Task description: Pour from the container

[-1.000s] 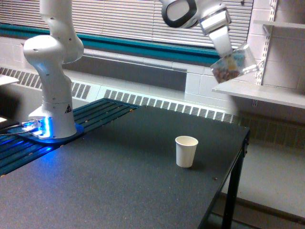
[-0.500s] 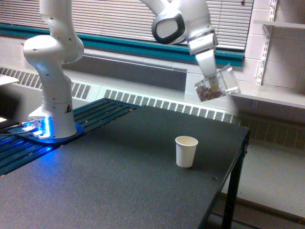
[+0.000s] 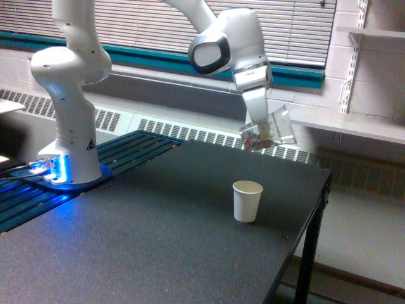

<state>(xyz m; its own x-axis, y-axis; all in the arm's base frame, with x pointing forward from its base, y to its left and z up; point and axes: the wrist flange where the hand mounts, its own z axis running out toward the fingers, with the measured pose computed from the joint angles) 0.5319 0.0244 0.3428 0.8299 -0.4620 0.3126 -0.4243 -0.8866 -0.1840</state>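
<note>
Your pincer grips the clear container, tilted above and slightly right of the paper cup. Tip further here and bits could miss onto the bench.

The white arm rises from its base at the exterior view's left, arches over, and its wrist points down; the gripper is clamped on the container, held tilted.
</note>
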